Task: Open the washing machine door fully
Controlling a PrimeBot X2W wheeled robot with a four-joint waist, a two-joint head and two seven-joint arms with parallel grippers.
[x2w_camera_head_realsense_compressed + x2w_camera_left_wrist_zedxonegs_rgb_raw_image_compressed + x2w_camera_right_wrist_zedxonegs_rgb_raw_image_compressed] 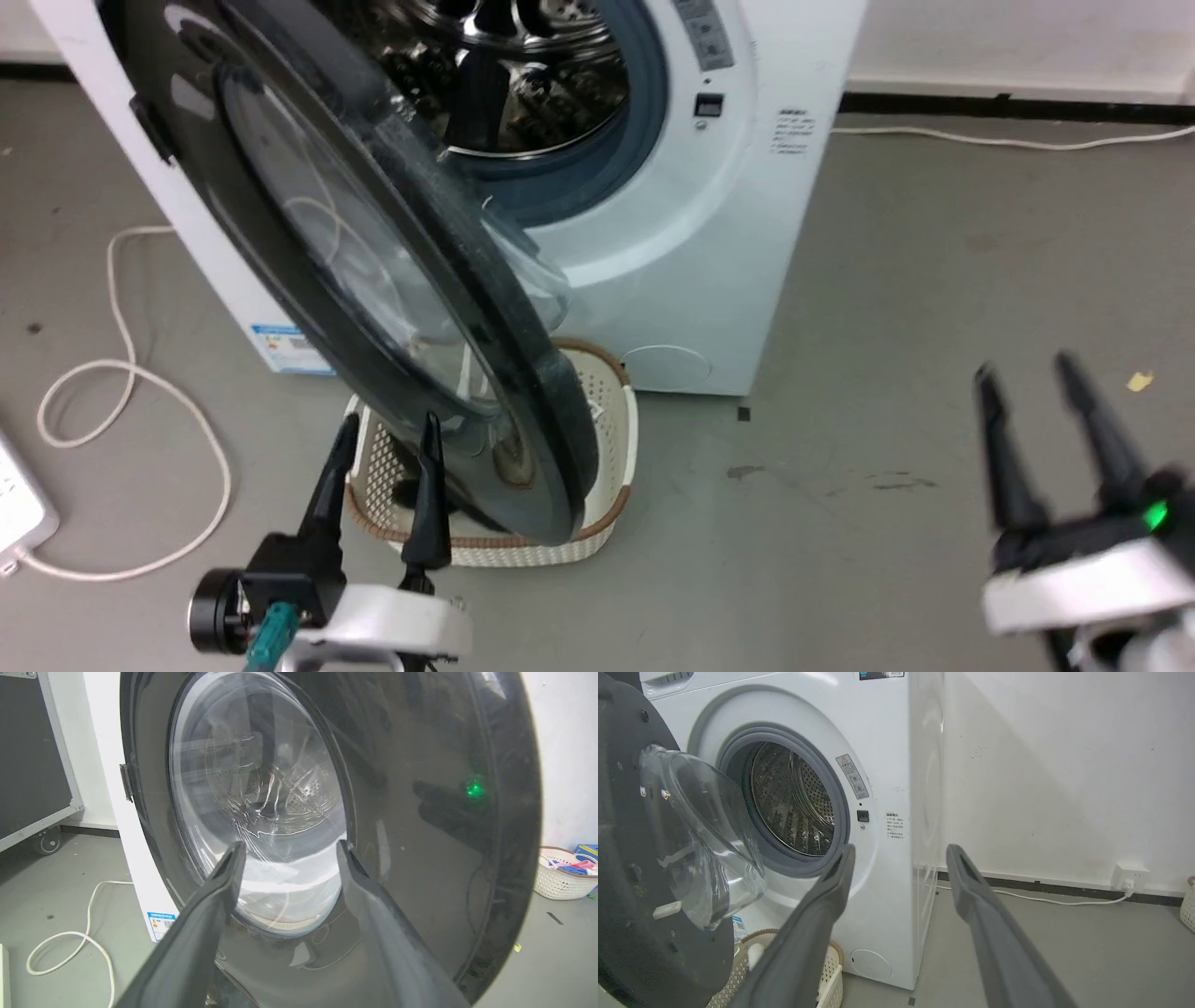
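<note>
Head view: basket seemingly under door

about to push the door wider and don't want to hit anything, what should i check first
1. Washing machine door fully open: not ok, only partway.
2. Left gripper open and empty: ok.
3. Left gripper facing the door's outer face: ok.
4. Left fingers touching the door: cannot tell.
5. Right gripper clear of the door: ok, open, off to the side.
6. Basket clear of the door's lower edge: cannot tell.
</note>
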